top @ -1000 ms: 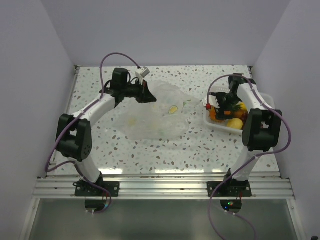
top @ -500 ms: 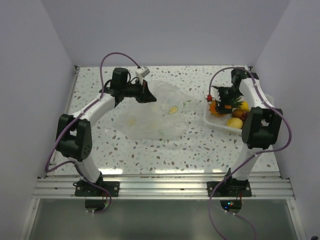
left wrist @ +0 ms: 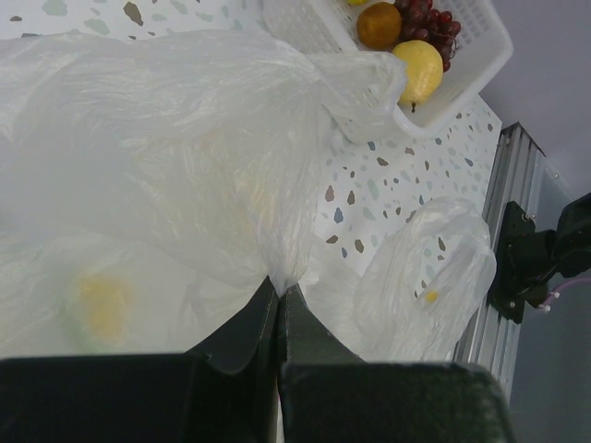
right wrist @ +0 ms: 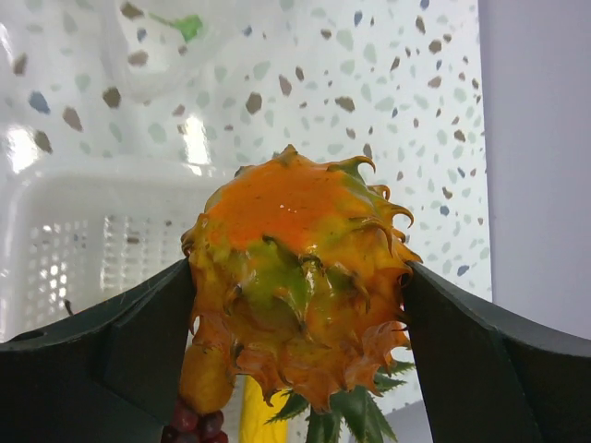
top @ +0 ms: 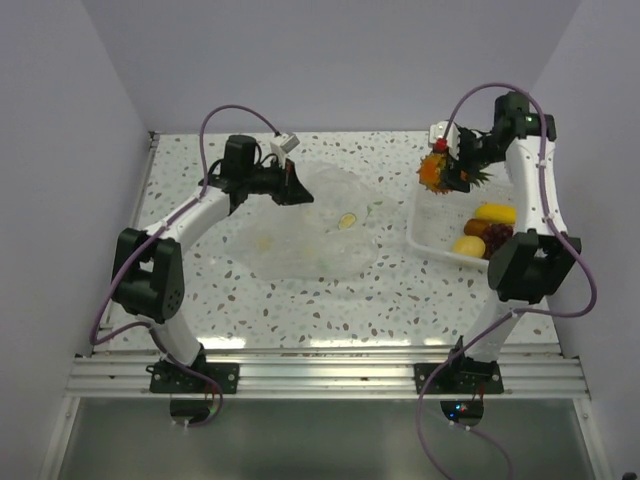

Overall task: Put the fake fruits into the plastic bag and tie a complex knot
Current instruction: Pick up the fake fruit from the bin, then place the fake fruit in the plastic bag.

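Note:
The clear plastic bag (top: 310, 235) lies crumpled on the table's middle, with a small yellow fruit (top: 347, 220) printed on it. My left gripper (top: 298, 193) is shut on the bag's (left wrist: 185, 138) edge, and the film is pinched between its fingertips (left wrist: 277, 288). My right gripper (top: 442, 168) hangs above the white tray's far corner, shut on an orange spiky fruit (top: 433, 170). In the right wrist view this fruit (right wrist: 295, 240) fills the gap between both fingers and has green leaves below. Yellow fruits (top: 496, 213) and dark grapes (top: 498, 236) lie in the tray.
The white slotted tray (top: 428, 238) stands at the right, close to the side wall. In the left wrist view the tray (left wrist: 466, 78) holds an orange fruit (left wrist: 379, 25) and a yellow one (left wrist: 420, 69). A metal rail (top: 320, 375) runs along the near edge.
My right gripper has risen out of the tray with the orange spiky fruit and moved toward the back. The left gripper and the bag have stayed put.

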`<move>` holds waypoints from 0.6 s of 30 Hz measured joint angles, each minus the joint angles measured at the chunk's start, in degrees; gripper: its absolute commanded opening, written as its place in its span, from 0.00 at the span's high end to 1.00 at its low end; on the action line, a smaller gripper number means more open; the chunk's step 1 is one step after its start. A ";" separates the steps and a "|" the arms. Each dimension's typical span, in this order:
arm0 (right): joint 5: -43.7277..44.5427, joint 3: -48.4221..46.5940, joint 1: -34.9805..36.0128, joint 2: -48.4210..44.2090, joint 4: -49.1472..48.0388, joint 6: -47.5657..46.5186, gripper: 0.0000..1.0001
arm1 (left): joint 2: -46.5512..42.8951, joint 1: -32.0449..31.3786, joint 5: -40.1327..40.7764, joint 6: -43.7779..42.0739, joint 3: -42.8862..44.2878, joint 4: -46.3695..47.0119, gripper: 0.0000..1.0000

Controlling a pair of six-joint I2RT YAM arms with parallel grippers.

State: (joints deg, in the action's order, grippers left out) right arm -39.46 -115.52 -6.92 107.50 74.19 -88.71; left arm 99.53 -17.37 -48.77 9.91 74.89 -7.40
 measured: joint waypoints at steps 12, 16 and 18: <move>-13.90 8.63 14.88 -14.36 1.73 15.30 0.46 | 0.26 0.00 0.00 2.43 0.00 0.96 1.00; -14.82 13.94 24.79 -16.31 1.31 22.69 0.49 | 0.28 0.00 -0.04 3.04 0.00 1.14 1.00; -14.95 16.41 27.50 -16.28 0.17 25.99 0.50 | 0.31 0.00 -0.31 3.10 0.00 1.42 1.00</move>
State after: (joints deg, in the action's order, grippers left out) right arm -54.41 -99.11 20.58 91.22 74.37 -62.72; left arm 99.83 -17.37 -49.08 13.02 74.89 -5.98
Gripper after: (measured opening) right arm 0.863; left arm 0.019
